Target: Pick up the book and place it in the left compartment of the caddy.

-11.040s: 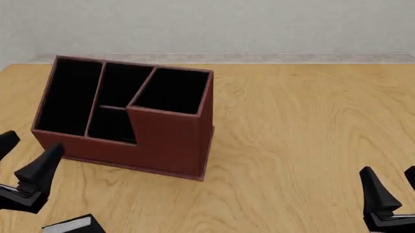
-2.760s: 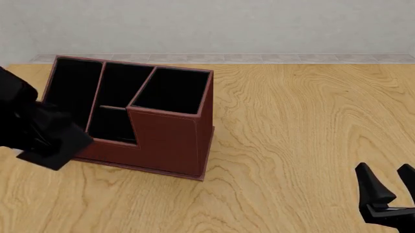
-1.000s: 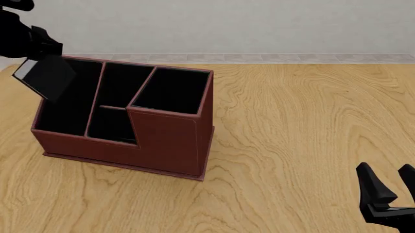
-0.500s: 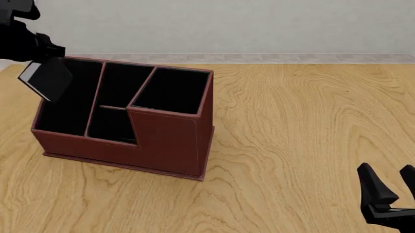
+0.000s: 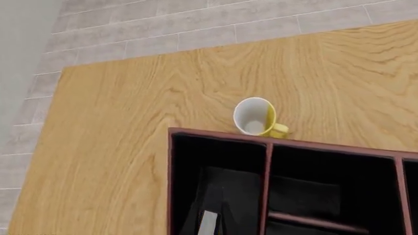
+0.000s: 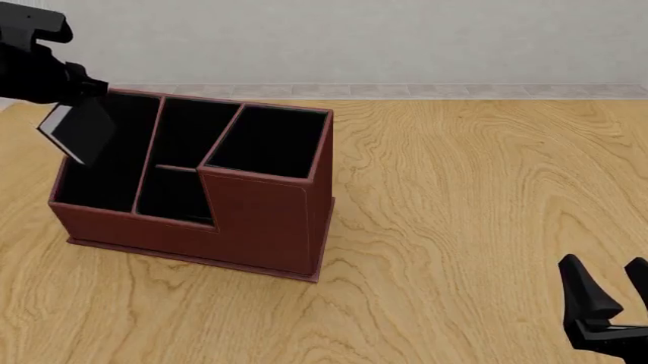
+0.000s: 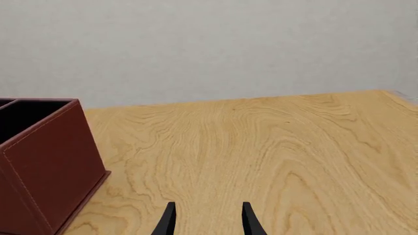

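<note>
Two arms show in the front view. The left gripper [image 6: 69, 89] pinches the book [image 6: 83, 130] by its top edge, so it hangs tilted over the far end of the left compartment [image 6: 102, 155] of the caddy [image 6: 258, 224], probably to let it slide in narrow side first. The right gripper [image 6: 609, 292] waits near the table edge, well apart from the caddy, fingers spread and empty.

The left wrist view looks down into the left compartment [image 5: 216, 186]; a pale page edge of the book [image 5: 208, 224] shows inside its outline. A yellow mug [image 5: 256, 117] lies just behind the caddy wall [image 5: 171, 181].

The right wrist view shows the spread fingers [image 7: 168, 220] over bare table, beside the caddy corner [image 7: 49, 161].
</note>
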Motion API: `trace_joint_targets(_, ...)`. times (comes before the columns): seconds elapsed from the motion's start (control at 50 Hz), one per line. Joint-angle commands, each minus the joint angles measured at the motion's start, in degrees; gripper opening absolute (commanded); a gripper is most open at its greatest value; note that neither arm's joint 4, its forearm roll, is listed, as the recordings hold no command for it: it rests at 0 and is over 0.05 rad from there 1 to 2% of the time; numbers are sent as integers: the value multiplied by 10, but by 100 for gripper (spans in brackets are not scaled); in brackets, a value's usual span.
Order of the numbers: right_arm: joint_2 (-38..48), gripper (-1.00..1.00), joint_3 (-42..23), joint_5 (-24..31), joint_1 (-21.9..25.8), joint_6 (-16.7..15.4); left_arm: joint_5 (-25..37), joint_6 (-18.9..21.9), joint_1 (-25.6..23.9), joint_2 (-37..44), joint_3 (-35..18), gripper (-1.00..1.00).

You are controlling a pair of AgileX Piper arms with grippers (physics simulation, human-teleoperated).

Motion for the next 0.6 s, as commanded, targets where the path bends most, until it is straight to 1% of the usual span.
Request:
trace_joint_targets(0.02,-3,100,0,2,-1,-1,-18,9,2,10,7,-100)
trace_joint_targets(0.2,-5,100,0,3,-2,-1,-23,-6,-6,23,10,-100)
trace_joint_targets(0.4,-5,100,0,3,-3,1,-30,-13,-14,35,12,-100)
trace_joint_targets(0.6,-6,100,0,3,-4,2,-45,-16,-11,48,20,-100)
